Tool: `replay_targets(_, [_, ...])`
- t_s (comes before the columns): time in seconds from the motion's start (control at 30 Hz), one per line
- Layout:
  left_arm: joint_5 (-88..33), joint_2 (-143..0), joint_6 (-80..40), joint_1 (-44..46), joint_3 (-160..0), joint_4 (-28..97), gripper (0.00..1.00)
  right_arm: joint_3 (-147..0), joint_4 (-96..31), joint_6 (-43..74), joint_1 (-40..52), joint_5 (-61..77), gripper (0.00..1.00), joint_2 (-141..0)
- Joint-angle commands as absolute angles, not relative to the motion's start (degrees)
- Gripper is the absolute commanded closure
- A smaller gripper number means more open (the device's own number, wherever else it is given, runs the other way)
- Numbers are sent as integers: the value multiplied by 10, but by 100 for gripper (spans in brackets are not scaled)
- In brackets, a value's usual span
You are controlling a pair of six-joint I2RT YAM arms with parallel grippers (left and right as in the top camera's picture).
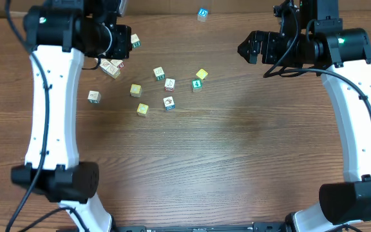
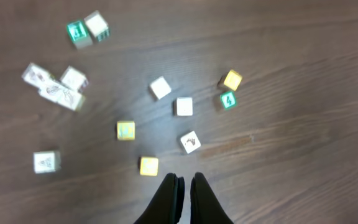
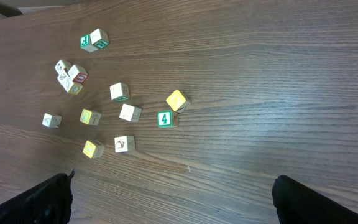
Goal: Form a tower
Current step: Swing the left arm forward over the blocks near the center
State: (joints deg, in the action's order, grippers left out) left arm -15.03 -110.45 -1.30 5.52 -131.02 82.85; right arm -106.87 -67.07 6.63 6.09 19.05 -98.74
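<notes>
No tower standing; cubes [image 1: 169, 84] lie scattered mid-desk [image 1: 237, 161], a heaped cluster [image 1: 111, 66] by the left arm [image 1: 53, 96]; left jaws clenched on nothing, right jaws released; risk: descending clenched would shove the yellow cube [image 2: 148, 165]; close neighbours crowd any grasp.

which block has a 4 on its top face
The green-framed block right beside the plain yellow block, at the right edge of the scatter in the overhead view. Its top shows a green 4 on white.

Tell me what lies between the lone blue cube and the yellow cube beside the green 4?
Nothing; overhead shows only bare table from blue cube to yellow cube.
</notes>
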Motion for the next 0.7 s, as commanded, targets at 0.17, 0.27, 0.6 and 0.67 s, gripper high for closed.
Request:
replay_targets(0.17, [-130,-1196,-61,71,-1324,863,45,-1076,-669,66,65,187,0,-982])
replay_targets(0.27, [-130,-1229,-65,81,-1324,878,42,-1076,-669,66,65,187,0,-982])
replay_targets(0.6, [-77,-1331,-158,142,-1324,912,43,-1076,-669,66,65,187,0,-982])
replay_targets(0.67, [-63,-1350,-188,155,-1324,914,43,-1076,-669,66,65,187,0,-982])
